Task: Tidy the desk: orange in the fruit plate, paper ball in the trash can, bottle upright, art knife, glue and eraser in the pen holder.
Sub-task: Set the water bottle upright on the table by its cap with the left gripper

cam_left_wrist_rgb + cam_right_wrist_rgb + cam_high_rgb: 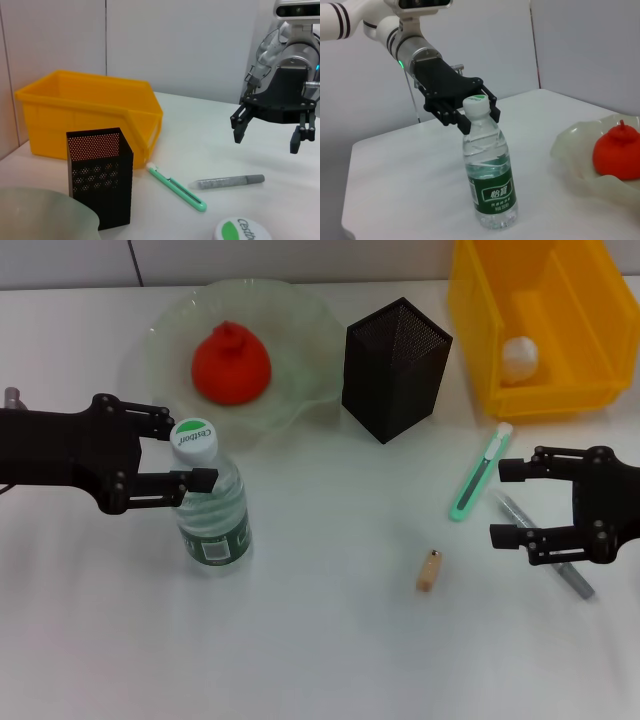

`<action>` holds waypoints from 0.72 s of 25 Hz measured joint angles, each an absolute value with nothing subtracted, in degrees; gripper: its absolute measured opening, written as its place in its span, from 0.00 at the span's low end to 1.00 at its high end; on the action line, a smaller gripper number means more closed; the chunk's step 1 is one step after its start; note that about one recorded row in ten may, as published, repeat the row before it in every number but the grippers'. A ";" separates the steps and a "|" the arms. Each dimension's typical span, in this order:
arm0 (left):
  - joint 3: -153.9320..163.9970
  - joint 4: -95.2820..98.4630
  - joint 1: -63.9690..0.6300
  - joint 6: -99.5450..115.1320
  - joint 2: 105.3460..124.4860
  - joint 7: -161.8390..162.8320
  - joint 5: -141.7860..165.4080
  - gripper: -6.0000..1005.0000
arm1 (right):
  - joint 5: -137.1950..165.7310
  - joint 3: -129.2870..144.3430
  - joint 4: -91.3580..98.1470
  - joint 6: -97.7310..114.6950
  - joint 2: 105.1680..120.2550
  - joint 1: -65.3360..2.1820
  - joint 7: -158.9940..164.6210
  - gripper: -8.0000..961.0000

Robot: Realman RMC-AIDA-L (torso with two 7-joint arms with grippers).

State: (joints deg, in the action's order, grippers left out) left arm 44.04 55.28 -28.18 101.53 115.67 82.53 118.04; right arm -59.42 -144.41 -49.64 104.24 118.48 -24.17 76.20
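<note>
Your left gripper (pixel 190 458) straddles the neck of the upright clear plastic water bottle (pixel 212 510), jaws closed on it. The lumpy red-orange fruit (pixel 231 364) lies in the pale-green ruffled glass dish (pixel 300 390). Your right gripper (pixel 508 502) hovers with jaws apart over the grey stick (pixel 570 575), beside the green art knife (pixel 480 475). The tan eraser stub (pixel 429 570) lies loose on the table.

trash can (pixel 590 360) cropped, glue stick (pixel 560 565) half hidden
</note>
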 joint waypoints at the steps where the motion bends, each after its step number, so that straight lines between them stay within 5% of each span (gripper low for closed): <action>1: 43.99 55.28 -28.32 101.67 115.64 82.53 118.00 0.53 | -59.42 -144.55 -49.64 104.24 118.48 -24.17 76.20 0.86; 18: 43.51 55.28 -29.18 101.40 115.40 81.82 117.85 0.47 | -59.42 -145.63 -49.57 104.24 118.47 -24.26 76.45 0.86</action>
State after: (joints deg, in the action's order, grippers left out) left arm 43.51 55.28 -29.17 101.40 115.40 81.82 117.85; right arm -59.42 -145.63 -49.57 104.24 118.47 -24.26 76.45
